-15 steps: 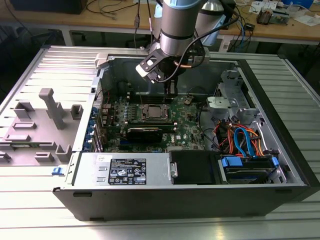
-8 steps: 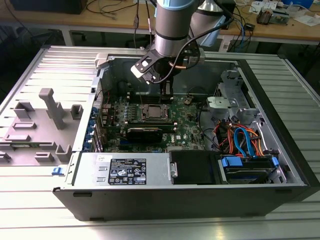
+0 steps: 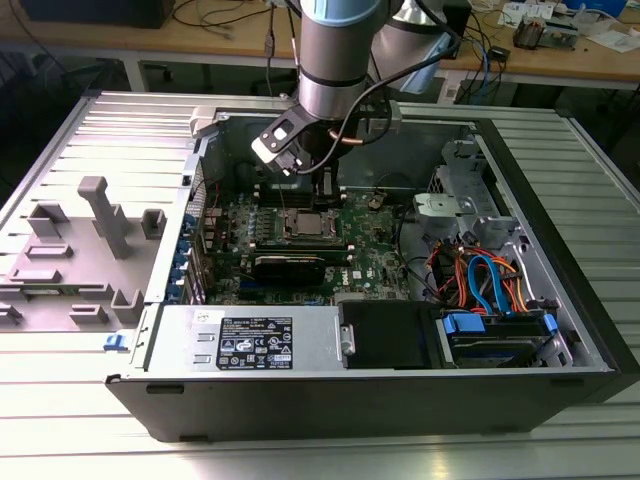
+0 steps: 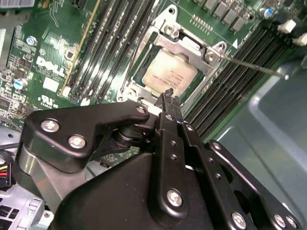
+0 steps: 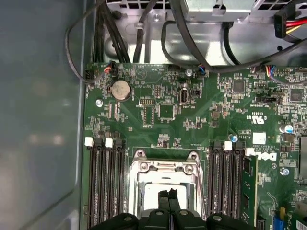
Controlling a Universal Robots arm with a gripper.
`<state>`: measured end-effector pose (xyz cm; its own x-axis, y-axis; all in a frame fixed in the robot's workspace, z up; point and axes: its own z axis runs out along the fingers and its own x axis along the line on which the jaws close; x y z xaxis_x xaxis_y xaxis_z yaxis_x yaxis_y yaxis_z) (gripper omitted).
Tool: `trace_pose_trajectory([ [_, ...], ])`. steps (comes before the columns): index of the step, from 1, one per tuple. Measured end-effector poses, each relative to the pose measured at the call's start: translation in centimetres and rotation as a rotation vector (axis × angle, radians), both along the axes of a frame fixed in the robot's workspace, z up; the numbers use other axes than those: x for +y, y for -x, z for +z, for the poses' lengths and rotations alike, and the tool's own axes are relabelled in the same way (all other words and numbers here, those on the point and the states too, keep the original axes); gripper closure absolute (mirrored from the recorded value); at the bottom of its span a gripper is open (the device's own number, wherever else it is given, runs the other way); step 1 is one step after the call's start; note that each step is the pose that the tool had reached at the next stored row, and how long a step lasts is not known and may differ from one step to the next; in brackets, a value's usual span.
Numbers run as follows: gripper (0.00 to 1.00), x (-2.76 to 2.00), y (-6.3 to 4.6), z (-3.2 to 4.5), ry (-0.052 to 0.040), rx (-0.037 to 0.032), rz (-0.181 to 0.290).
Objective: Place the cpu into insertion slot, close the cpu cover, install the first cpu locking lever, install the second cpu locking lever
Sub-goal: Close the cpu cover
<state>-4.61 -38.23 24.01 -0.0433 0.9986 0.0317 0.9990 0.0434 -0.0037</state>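
Gripper [image 4: 168, 96]: the two black fingertips are pressed together w/ barely a slit between them and nothing held. In both wrist views they hang just above the cpu [image 4: 171, 73], approx over its near edge; can't tell whether they touch it.

The cpu lies flat in the insertion slot [image 3: 304, 223], near the ctr of the exterior view, pale metal top facing up. The cpu cover [image 4: 187, 44] looks down flat around it, w/ the cut-out framing the chip.

A thin locking lever [image 4: 254, 66] sticks out from the cover's corner across the black RAM slots [image 4: 225, 91] towards the grey case wall. Probably unlatched.

Handling, as a judgement:
- The cpu is light and rigid, w/ a smooth top that is likely slippery. Its contacts underneath are fragile, so hold it by the edges only and don't press down.
- The cover is thin, stiff sheet metal; push on the frame, not the chip.
- The lever is a springy wire rod; take it near its free end.

Around them is the green motherboard [image 5: 163, 112] w/ a coin cell [image 5: 120, 89], inside an open PC case [image 3: 560, 300].
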Motion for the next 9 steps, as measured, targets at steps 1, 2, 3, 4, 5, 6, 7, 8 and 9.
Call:
trace_pose_trajectory([
  [1, 0.89, -0.01, 0.16, -0.04, 0.0001, 0.0001, 0.005],
  [2, 0.89, -0.01, 0.3, -0.08, 0.0002, 0.0001, 0.01],
  [3, 0.89, -0.01, 0.57, -0.19, 0.0002, 0.0002, 0.019],
  [4, 0.89, -0.02, 0.7, -0.25, -0.0004, 0.0001, 0.024],
  [5, 0.89, -0.02, 0.76, -0.28, -0.0006, 0.0001, 0.026],
  [6, 0.89, -0.02, 0.76, -0.28, -0.0006, 0.0002, 0.026],
  [7, 0.89, -0.03, 0.76, -0.28, -0.0005, 0.0002, 0.026],
  [8, 0.89, -0.03, 0.78, -0.28, -0.0006, 0.0001, 0.026],
  [9, 0.89, -0.03, 0.79, -0.28, -0.0007, 0.0001, 0.025],
])
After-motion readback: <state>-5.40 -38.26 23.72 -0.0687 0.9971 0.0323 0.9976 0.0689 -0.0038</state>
